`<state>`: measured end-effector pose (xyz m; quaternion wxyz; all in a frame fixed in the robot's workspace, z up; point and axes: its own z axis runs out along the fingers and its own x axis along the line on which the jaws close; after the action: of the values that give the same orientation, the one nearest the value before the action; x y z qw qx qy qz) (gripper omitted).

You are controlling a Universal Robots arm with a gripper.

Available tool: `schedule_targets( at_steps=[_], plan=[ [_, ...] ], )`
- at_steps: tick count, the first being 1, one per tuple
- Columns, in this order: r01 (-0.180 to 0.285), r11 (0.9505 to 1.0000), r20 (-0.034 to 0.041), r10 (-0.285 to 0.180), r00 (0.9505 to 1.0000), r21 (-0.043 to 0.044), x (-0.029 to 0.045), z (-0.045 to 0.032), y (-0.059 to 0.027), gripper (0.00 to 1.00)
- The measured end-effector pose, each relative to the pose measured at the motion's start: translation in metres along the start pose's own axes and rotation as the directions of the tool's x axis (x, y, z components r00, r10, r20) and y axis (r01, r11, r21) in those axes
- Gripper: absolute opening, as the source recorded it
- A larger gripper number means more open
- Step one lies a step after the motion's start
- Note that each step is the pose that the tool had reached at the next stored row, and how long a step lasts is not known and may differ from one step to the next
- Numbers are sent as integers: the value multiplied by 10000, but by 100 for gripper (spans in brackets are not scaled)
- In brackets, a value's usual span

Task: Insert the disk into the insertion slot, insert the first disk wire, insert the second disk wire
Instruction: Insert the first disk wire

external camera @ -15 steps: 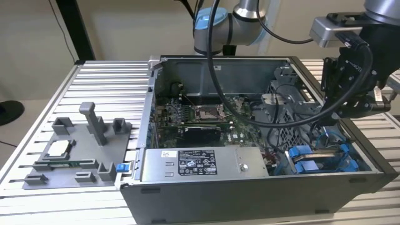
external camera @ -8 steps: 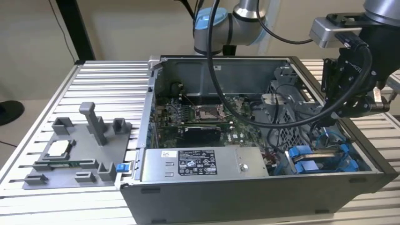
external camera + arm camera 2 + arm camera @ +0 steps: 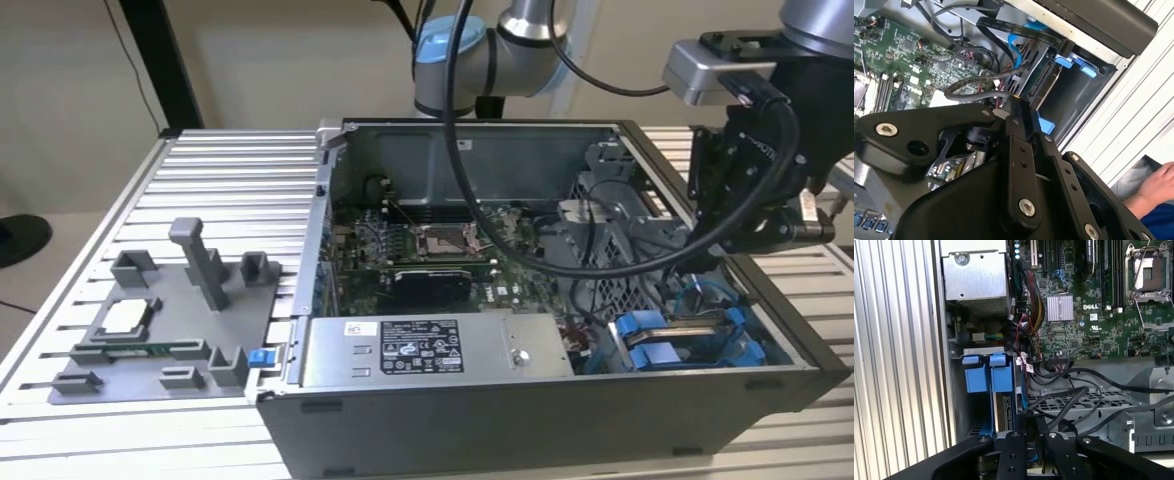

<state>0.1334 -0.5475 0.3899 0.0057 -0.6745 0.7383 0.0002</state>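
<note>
At 4 o'clock in the case point(image 3: 534, 425), exterior view, the disk point(image 3: 683, 330) sits in the slot point(image 3: 755, 345). At its 12 o'clock hangs the gripper point(image 3: 1018, 107), clenched, seemingly on a black wire point(image 3: 1066, 402).

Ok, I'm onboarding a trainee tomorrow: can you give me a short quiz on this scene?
1. True or false: the grey power-supply box with a sticker lies inside the open grey computer case.
2. Fill in: in the exterior view, the grey plastic fixture tray lies on the slatted metal table to the case's ____.
3. The robot's black hand is nearest to: A) the power-supply box, B) the bright blue plastic carrier frames, C) the fixture tray.
Key: 1 true; 2 the view's left; 3 B.
</note>
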Motion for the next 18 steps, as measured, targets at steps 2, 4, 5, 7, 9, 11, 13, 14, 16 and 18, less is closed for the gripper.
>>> schedule_targets(
  at_steps=[2, 4, 5, 7, 9, 11, 13, 14, 16, 18],
  plan=[
    [0, 10000, -7, 0, 10000, -9, 13, 6, -12, 0],
    [0, 10000, -28, 0, 10000, -17, 23, 13, -28, 0],
    [1, 10000, -44, -1, 10000, -20, 29, 16, -36, 0],
    [2, 10000, -92, -2, 10000, -27, 42, 22, -51, 0],
    [5, 10000, -152, -5, 9999, -33, 62, 29, -66, 0],
    [8, 10000, -210, -9, 9998, -40, 83, 35, -78, 0],
    [12, 10000, -286, -13, 9996, -47, 99, 42, -90, 0],
    [14, 10000, -320, -16, 9995, -52, 107, 44, -97, 0],
    [19, 10000, -394, -22, 9992, -67, 124, 50, -115, 0],
    [24, 10000, -457, -27, 9990, -78, 144, 56, -129, 0]
  ],
)
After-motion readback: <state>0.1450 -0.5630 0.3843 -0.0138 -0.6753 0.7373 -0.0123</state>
